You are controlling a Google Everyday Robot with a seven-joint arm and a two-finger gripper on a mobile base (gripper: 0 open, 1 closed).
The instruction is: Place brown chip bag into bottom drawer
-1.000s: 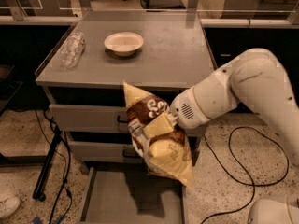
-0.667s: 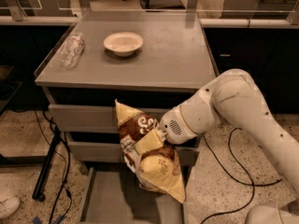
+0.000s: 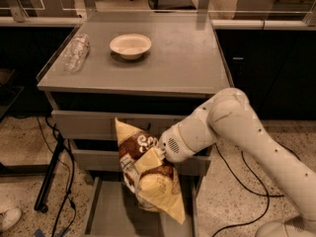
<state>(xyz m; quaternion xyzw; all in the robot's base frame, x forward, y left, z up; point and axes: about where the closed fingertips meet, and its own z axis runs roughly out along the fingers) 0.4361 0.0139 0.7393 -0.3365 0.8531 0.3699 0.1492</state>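
The brown chip bag (image 3: 148, 174) hangs in front of the cabinet, dark brown with white script at its top and pale yellow below. My gripper (image 3: 157, 158) is shut on the bag's middle and holds it in the air over the open bottom drawer (image 3: 106, 214). The drawer is pulled out, a shallow grey tray with a flat floor. The bag's lower tip hangs over the drawer's right half, above the floor. My white arm (image 3: 232, 127) reaches in from the right.
A white bowl (image 3: 130, 45) and a clear plastic bottle (image 3: 76, 53) lie on the grey cabinet top (image 3: 182, 63). Two higher drawers (image 3: 86, 123) are closed. Black cables and a stand leg (image 3: 52, 177) run along the floor at left.
My gripper has carried the bag leftward and lower, from the drawer's right side to over its right half. The arm has swung down with it.
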